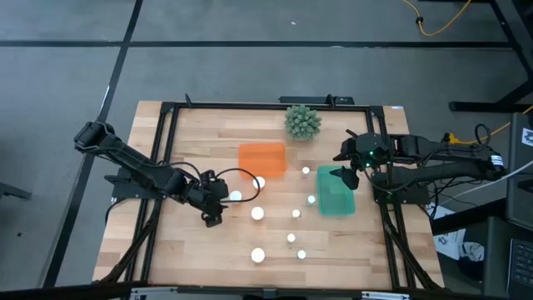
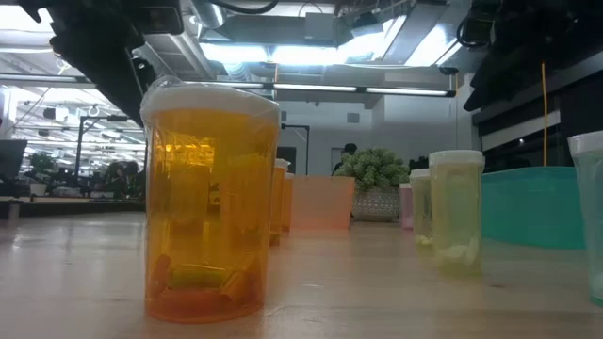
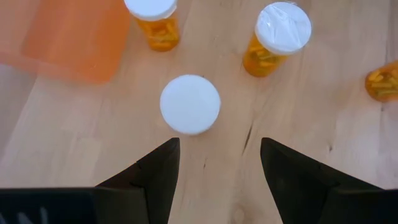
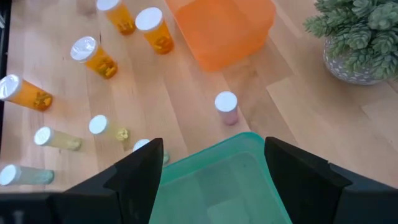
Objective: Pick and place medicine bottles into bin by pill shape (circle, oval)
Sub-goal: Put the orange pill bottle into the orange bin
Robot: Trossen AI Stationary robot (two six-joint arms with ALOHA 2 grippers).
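White-capped amber bottles (image 3: 189,104), orange tray (image 1: 262,159), teal tray (image 1: 336,198).

bottles (image 1: 257,213): 9 upright, white-capped, on table | orange tray (image 1: 262,159) | teal tray (image 1: 336,193)

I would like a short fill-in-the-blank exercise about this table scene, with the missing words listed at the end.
1. The right gripper hovers open above the ____ tray.
2. The left gripper is open just short of a bottle with a ____ cap.
3. The orange tray holds ____ bottles.
4. The green plant stands near the table's ____ edge.

Missing words: teal; white; no; far
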